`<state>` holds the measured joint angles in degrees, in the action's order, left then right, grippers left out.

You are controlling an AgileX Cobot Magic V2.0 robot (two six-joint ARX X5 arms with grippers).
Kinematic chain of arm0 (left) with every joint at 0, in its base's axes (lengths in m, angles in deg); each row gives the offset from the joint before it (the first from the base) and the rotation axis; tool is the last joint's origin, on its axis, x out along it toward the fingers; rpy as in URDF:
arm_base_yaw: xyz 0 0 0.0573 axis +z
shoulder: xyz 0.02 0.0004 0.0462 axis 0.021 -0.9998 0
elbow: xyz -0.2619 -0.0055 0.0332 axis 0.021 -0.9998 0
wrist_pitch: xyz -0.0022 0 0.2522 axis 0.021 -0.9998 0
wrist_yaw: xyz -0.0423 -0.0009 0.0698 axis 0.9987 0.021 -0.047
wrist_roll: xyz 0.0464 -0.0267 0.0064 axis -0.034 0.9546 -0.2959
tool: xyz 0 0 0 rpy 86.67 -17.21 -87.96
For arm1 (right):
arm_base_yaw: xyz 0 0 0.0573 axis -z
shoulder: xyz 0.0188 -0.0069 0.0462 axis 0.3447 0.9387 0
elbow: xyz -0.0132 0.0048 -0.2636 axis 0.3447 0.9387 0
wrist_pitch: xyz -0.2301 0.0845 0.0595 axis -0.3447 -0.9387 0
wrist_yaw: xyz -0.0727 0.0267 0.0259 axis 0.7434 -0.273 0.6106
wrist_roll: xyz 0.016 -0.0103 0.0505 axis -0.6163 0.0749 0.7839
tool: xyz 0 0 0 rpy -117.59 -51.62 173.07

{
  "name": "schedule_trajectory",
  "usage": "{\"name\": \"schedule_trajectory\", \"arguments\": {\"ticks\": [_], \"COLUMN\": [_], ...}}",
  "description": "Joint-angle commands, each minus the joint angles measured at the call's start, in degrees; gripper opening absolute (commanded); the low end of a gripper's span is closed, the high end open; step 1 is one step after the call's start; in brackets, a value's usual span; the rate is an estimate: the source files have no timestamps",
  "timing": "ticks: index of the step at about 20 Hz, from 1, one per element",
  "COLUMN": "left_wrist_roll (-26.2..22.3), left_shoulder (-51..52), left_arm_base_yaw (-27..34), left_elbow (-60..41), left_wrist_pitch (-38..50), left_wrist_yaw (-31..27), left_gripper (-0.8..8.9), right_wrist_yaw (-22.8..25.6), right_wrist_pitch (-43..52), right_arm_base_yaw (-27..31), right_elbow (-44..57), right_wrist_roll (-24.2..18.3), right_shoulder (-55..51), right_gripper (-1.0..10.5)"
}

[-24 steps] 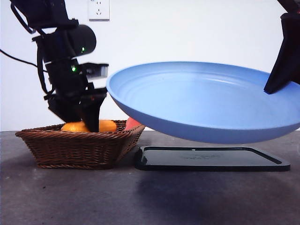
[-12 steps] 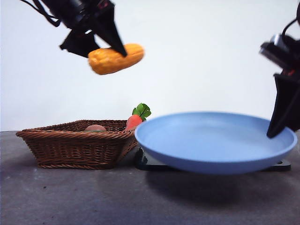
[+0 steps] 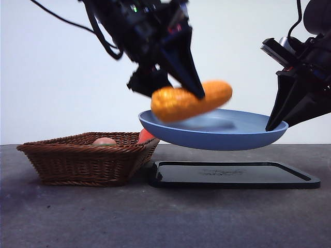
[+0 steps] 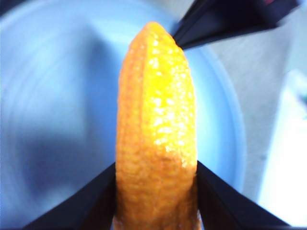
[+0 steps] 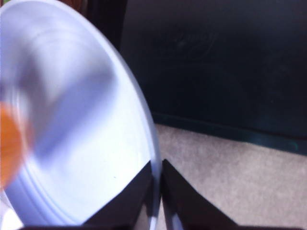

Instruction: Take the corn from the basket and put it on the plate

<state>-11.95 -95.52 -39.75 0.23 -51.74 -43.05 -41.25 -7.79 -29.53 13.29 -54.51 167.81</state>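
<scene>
The orange-yellow corn (image 3: 178, 103) hangs just above the blue plate (image 3: 227, 135), and my left gripper (image 3: 198, 94) is shut on it. In the left wrist view the corn (image 4: 156, 129) fills the gap between the jaws, with the plate (image 4: 57, 120) beneath. My right gripper (image 3: 275, 124) is shut on the plate's right rim and holds the plate in the air above the black tray (image 3: 232, 173). Seen from the right wrist, that gripper (image 5: 157, 168) pinches the plate (image 5: 76, 129) at its edge. The brown wicker basket (image 3: 83, 160) stands at the left on the table.
A peach-coloured item (image 3: 104, 140) lies in the basket, and a red-orange carrot (image 3: 146, 135) shows at its right corner behind the plate. The flat black tray (image 5: 216, 62) lies on the grey table under the lifted plate.
My left gripper has carried the corn right and down, from high over the basket to just over the plate. The right gripper has moved the lifted plate back over the tray.
</scene>
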Motion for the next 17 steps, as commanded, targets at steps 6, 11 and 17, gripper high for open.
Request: {"name": "schedule_trajectory", "arguments": {"ticks": [6,11,17], "left_wrist_roll": [-1.2,0.6,1.7], "left_shoulder": [-5.0,-5.0,-4.6], "left_arm_base_yaw": [-1.4,-1.5,-0.9], "left_elbow": [0.9,1.0,8.2], "left_wrist_pitch": [0.0,0.0,-6.8], "left_wrist_yaw": [-1.5,-1.5,-1.4], "left_gripper": [3.11,3.41,3.41], "right_wrist_yaw": [-0.6,-0.5,0.3], "right_wrist_pitch": [-0.3,-0.3,-0.2], "right_arm_base_yaw": [-0.2,-0.2,-0.2], "right_elbow": [-0.9,-0.9,-0.9], "right_wrist_roll": [-0.1,-0.4,-0.3], "right_shoulder": [0.8,0.8,1.0], "right_gripper": [0.0,0.0,0.0]}}
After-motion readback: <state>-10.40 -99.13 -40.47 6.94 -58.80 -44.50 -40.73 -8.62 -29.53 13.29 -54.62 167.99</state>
